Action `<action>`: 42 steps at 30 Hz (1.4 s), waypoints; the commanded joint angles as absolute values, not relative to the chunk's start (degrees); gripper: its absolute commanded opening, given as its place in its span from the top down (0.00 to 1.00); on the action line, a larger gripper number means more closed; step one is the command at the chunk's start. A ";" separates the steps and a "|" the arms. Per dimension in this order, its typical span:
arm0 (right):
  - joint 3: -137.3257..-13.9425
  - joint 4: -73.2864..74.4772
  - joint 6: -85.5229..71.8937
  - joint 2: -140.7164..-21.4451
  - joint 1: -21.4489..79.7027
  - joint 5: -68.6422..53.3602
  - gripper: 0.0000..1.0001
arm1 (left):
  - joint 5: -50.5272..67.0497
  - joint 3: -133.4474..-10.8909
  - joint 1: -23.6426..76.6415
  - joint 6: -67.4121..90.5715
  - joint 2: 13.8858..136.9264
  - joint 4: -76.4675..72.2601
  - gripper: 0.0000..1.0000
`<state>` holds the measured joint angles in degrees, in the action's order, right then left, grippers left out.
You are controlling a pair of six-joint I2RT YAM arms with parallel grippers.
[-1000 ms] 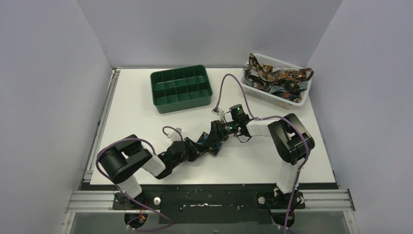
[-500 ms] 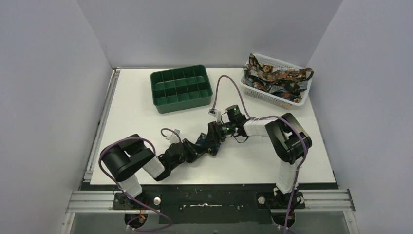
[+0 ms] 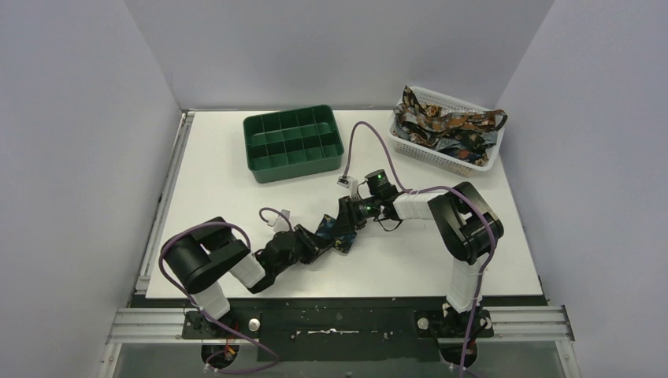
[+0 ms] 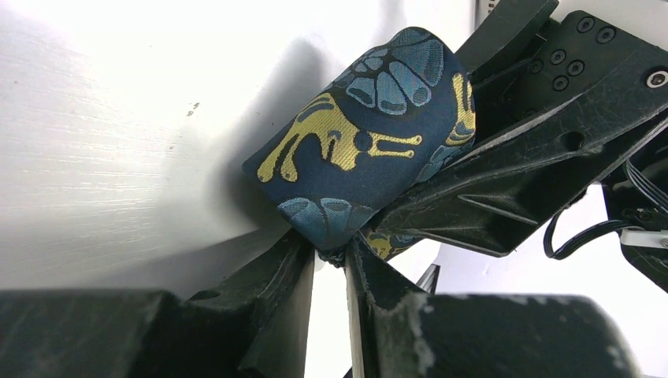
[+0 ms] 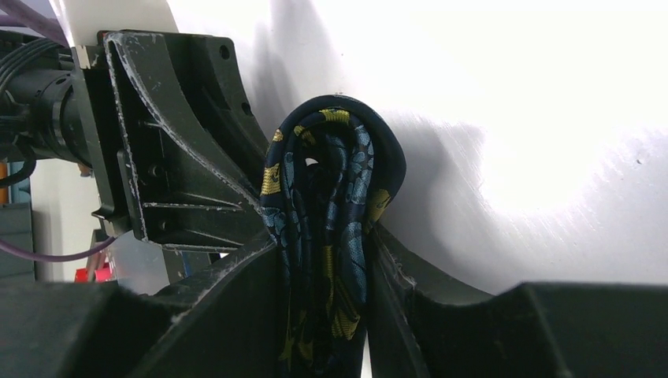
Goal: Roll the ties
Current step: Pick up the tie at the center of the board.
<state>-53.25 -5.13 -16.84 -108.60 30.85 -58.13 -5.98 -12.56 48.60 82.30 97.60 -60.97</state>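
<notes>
A rolled navy tie with blue and yellow pattern [image 3: 332, 231] sits low over the table between both grippers. In the left wrist view the roll [image 4: 370, 134] fills the upper middle, and my left gripper [image 4: 331, 256] is shut on its lower edge. In the right wrist view the roll's coiled end [image 5: 331, 197] shows, and my right gripper [image 5: 324, 260] is shut across the coil. In the top view the left gripper [image 3: 315, 241] and the right gripper [image 3: 346, 220] meet at the roll. Several more ties [image 3: 441, 126] lie heaped in the white mesh basket [image 3: 410, 150].
A green compartment tray [image 3: 293, 142] stands at the back middle of the table. The basket stands at the back right corner. Purple cables loop over both arms. The grey walls close in the table on three sides.
Both grippers and the rolled tie have shifted slightly left and toward the near edge since one second ago. The left grip has not changed; the right gripper has closed on the tie.
</notes>
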 commanded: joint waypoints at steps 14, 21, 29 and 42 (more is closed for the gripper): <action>-53.35 -5.06 -21.83 -101.93 31.48 -49.65 0.96 | -15.44 -7.33 47.03 78.37 80.41 -44.90 0.45; -54.76 -4.70 -22.36 -101.95 31.57 -50.18 0.94 | -15.09 -8.24 44.32 74.63 73.08 -39.62 0.62; -54.62 -3.54 -21.18 -103.36 32.27 -49.40 0.79 | -11.26 -9.13 45.40 74.53 79.55 -41.48 1.00; -52.81 -4.43 -21.71 -102.22 32.34 -51.25 0.58 | -3.55 -14.50 47.53 79.48 102.52 -64.74 1.00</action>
<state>-53.34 -2.85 -21.61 -104.42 31.92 -49.50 -5.26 -14.92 46.74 77.17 97.14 -55.02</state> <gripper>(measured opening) 0.386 0.007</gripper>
